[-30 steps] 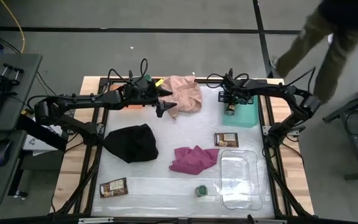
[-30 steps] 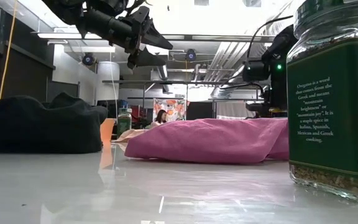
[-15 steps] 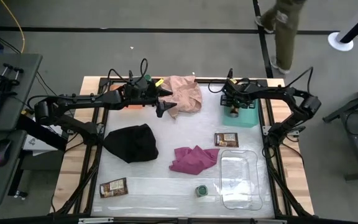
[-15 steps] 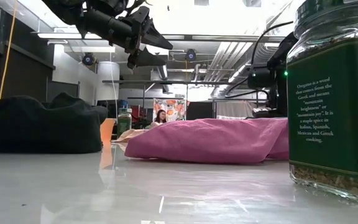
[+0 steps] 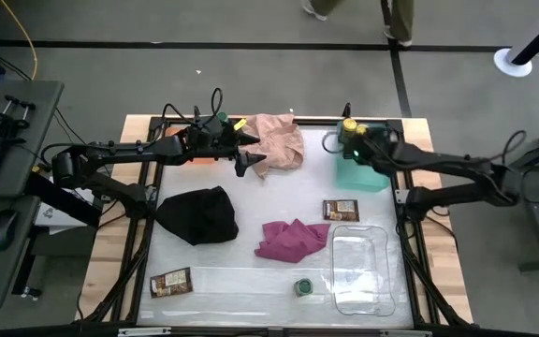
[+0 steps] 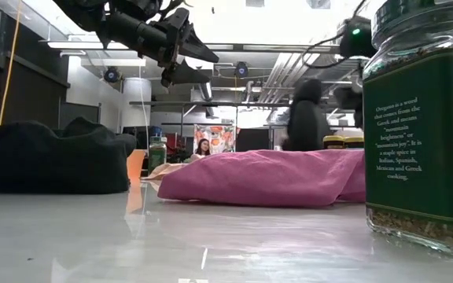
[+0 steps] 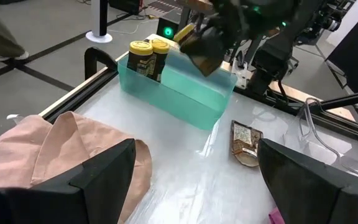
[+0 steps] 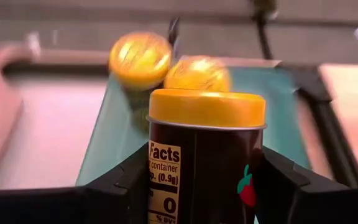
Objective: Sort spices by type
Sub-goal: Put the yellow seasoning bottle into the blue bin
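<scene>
Yellow-lid jars: three; two upright in the teal tray, one clamped between the right gripper fingers above that tray.
Green-lid jars: two; one near front edge beside the clear tray, one back left by the orange tray.
Packets: two; one between the trays, one front left.
Left gripper: spread wide, empty, raised beside the pink cloth.
</scene>
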